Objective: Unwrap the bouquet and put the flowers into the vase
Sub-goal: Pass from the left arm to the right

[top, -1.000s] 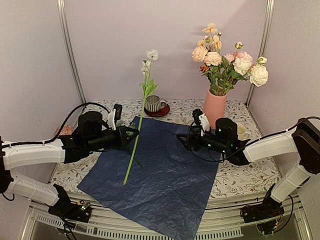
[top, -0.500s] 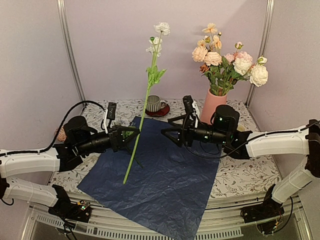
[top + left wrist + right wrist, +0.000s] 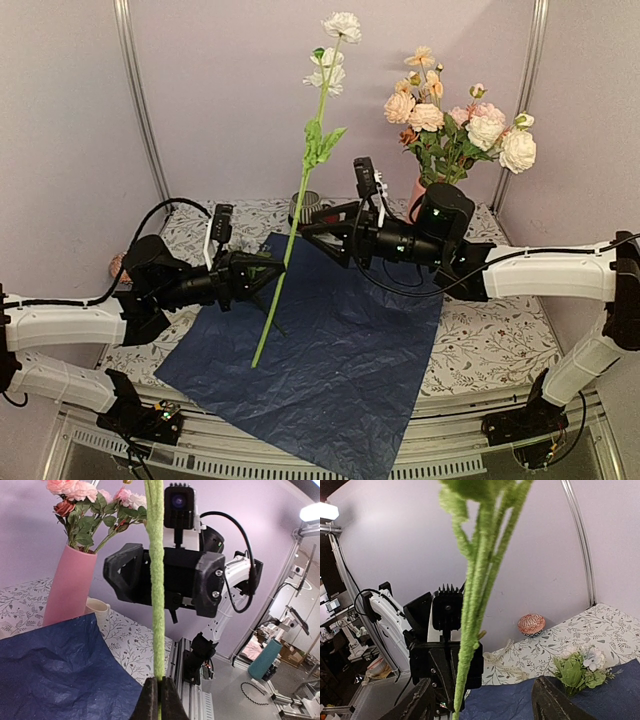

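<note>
Flower stem point(image 3: 156, 580) stands tilted over mid-table, pinched low in the left gripper point(image 3: 262, 272). The right gripper point(image 3: 318, 234) has its fingers spread either side of it.

Right arm point(image 3: 540, 272) lies across the front of the pink vase point(image 3: 67, 587), so the low approach from the near side is blocked.

Vase mouth is crowded by flowers point(image 3: 460, 125). There is open air between them and the stem's bloom point(image 3: 342, 26).

Striped cup point(image 3: 308, 204) sits just behind the stem. Cream mug point(image 3: 95, 611) sits beside the vase.

Blue paper point(image 3: 340, 350) lies flat, with open room above its near half.

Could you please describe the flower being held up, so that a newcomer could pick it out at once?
Above the blue paper, a single flower sticks up from the left gripper, shut on its long green stem. Unlike the blooms bunched in the pink vase, it stands alone, white-headed.
</note>
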Motion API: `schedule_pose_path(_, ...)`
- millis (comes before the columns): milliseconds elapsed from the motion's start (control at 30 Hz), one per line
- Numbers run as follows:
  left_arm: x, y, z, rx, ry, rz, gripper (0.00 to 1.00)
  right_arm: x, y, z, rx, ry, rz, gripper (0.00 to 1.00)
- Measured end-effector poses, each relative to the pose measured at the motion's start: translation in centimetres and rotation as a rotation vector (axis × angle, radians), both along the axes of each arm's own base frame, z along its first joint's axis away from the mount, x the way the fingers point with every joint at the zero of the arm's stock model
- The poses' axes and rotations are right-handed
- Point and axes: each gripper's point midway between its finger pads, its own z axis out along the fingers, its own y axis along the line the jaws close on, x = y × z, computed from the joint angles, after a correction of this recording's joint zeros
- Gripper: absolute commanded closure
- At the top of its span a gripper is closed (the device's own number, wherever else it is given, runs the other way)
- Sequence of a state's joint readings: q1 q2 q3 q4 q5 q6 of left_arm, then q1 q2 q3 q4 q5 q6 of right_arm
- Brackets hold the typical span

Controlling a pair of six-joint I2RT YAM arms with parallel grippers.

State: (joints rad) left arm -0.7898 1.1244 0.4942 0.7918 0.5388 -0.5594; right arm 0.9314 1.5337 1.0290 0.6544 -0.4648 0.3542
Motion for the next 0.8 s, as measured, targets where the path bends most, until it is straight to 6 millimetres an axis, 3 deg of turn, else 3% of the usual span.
schedule_pose_path(333,-0.8,-0.4,0.4,-0.017,-0.034,-0.044,1.0,-0.1,0.8,1.7,0.036,0.029,0.044,0.43)
schedule_pose_path(567,-1.2,-0.5,0.6,-0.022,-0.045,-0.059,1.0,-0.2,0.9,3.0,0.064,0.03,0.057,0.55)
schedule_pose_path(800,-1.3,-0.6,0.4,-0.018,-0.042,-0.068,1.0,-0.2,0.9,3.1,0.072,0.044,0.061,0.79)
